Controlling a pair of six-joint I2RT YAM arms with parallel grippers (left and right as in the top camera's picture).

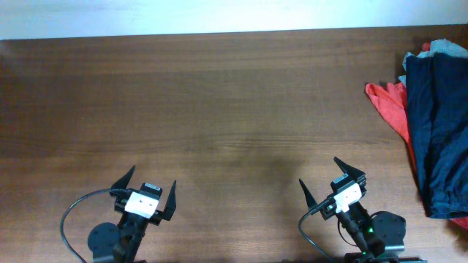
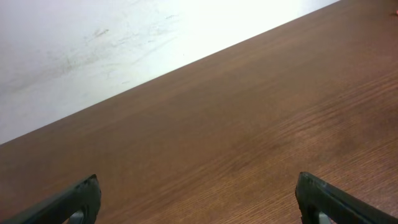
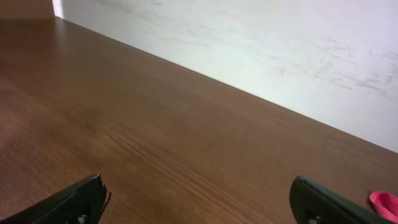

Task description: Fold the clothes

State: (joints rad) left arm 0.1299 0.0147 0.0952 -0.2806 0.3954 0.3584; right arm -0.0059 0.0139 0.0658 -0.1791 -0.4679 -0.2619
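Observation:
A pile of clothes lies at the table's right edge in the overhead view. The dark navy-blue shorts (image 1: 441, 131) lie on top of a red piece (image 1: 390, 104), with a light grey piece (image 1: 447, 48) at the back. A bit of the red piece shows in the right wrist view (image 3: 385, 203). My left gripper (image 1: 150, 187) is open and empty near the front edge at the left; it also shows in the left wrist view (image 2: 198, 198). My right gripper (image 1: 330, 179) is open and empty at the front, left of the pile; it also shows in the right wrist view (image 3: 198, 198).
The brown wooden table (image 1: 219, 109) reaches a white wall (image 1: 219, 14) at the back. Black cables loop by both arm bases at the front edge.

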